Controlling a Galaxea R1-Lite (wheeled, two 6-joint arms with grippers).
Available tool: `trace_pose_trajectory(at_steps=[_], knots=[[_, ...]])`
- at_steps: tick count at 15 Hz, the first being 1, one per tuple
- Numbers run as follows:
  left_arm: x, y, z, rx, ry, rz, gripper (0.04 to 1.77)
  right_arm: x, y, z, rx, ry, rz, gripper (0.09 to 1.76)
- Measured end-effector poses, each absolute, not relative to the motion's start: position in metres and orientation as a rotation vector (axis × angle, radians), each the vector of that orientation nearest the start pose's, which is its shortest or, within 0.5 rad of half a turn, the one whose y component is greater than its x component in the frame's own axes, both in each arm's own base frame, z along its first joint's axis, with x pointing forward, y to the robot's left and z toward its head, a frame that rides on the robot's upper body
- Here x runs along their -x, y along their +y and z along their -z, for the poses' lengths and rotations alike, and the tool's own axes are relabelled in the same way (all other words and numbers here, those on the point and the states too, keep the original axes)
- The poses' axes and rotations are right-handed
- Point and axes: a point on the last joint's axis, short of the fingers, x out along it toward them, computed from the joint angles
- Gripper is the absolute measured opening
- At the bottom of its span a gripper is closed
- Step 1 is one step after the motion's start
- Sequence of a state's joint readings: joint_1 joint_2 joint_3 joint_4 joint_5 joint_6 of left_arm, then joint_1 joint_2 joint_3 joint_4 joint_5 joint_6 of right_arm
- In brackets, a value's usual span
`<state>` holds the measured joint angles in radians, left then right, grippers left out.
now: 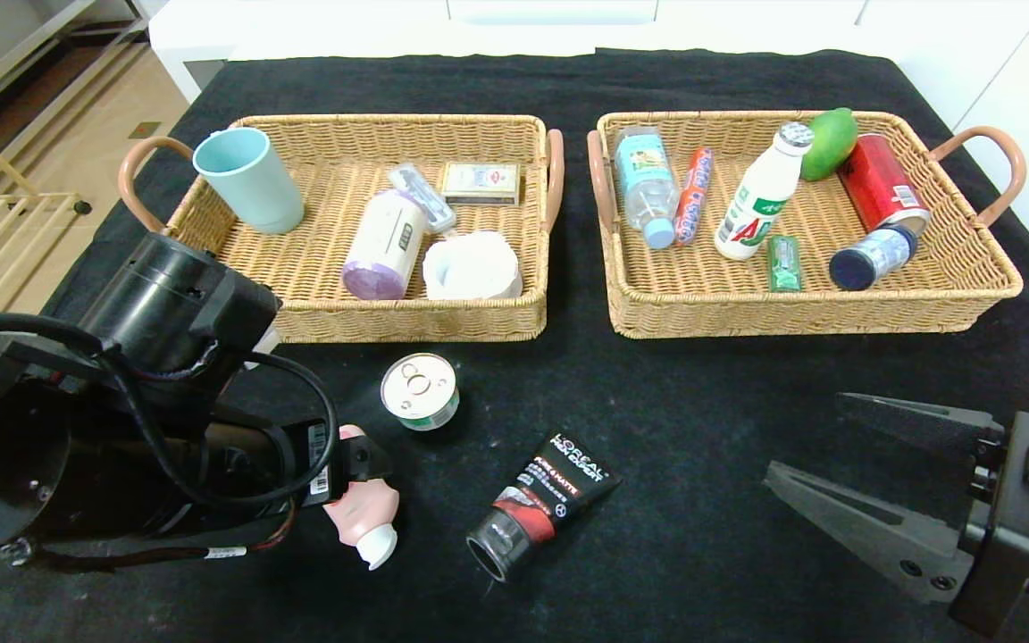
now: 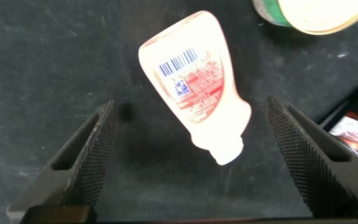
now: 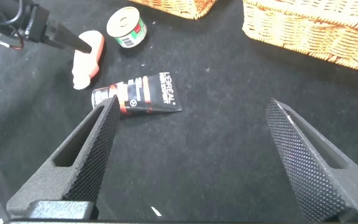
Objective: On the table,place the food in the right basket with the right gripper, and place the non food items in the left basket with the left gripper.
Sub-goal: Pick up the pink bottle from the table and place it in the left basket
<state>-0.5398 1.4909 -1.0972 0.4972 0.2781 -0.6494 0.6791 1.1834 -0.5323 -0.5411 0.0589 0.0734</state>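
The head camera looks forward and down over the whole table (image 1: 702,420). The left wrist camera points straight down, close above the pink bottle (image 2: 194,87). The right wrist camera sits farther back, looking across the cloth. All three views share the pink bottle, tin (image 3: 127,27) and black tube (image 3: 138,94).

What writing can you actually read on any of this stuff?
"L'OREAL MEN EXPERT": black tube on the table.
"PURE MATTE", roughly: same tube, smaller line, hard to make out.
Large "A": white bottle in right basket.
Pink bottle: barcode and print, too small to read.
Other labels: blurred.
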Motion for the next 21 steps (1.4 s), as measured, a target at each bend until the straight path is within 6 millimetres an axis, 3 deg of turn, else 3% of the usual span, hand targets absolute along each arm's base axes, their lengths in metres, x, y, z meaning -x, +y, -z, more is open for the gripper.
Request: trace_pose_trajectory(at_steps=[13, 14, 18, 21], knots=[[-0.211, -0.12, -0.205, 0.255, 0.933, -0.033, 1.72, -0.136, 0.111, -0.216, -0.028, 0.152, -0.732, 1.71], [-0.211, -0.12, -0.204, 0.254, 0.936, -0.031, 1.63, -0.136, 0.111, -0.216, -0.028, 0.154, -0.732, 1.71], [-0.211, -0.12, -0.204, 0.255, 0.94, -0.028, 1.03, -0.136, 0.112, -0.215, -0.026, 0.157, -0.732, 1.71], [-0.211, -0.12, -0.203, 0.254, 0.941, -0.029, 0.87, -0.136, 0.112, -0.215, -0.025, 0.16, -0.732, 1.71]])
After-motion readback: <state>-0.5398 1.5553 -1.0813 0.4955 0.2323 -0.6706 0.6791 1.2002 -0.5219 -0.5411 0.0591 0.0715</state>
